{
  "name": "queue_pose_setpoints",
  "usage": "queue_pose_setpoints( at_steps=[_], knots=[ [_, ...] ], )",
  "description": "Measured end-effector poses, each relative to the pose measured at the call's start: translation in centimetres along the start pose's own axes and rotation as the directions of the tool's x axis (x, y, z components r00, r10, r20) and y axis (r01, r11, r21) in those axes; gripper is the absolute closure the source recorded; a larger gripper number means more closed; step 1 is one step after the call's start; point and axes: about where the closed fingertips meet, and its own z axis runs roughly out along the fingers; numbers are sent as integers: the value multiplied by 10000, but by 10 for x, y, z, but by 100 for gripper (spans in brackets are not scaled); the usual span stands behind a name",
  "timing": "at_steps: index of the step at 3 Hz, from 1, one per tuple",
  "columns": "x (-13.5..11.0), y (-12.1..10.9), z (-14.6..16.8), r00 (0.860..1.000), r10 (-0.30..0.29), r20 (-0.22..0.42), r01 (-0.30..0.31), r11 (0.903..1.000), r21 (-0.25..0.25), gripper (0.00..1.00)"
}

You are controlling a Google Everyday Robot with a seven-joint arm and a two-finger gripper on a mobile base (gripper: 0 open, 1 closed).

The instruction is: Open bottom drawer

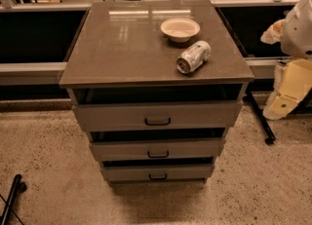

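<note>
While hanging at the right edge of the camera view, well apart from the cabinet (pixel 122 53), shows only as a pale cream gripper (pixel 286 95) under a white arm housing (pixel 298 24); spread or closed, cannot tell. Sits higher than the uppermost of 3 stacked fronts.

Puts the bottom drawer (pixel 122 173) lowest of those 3, down and to the left of the gripper, flat front facing the camera, dark gap above it. Looks not yet drawn out.

Keeps the bowl (pixel 180 28) and the can (pixel 193 57), tipped on its side, up on the cabinet top, clear of any low approach.

Runs left to right, like the drawer front: small black bar handle (pixel 158 176) at centre. Calls, by judgement, for a descent and a leftward reach to that bar, then a pull straight toward the camera, square to its long axis.
</note>
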Motion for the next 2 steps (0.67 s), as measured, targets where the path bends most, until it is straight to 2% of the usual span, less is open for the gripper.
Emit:
queue_pose_setpoints(
  at_steps=[1,2],
  knots=[
    [9,7,71,9921,708,1041,-585,9915,-1165,0],
    [28,33,153,9768,1353,1663,-1051,9783,-1787,0]
  ],
)
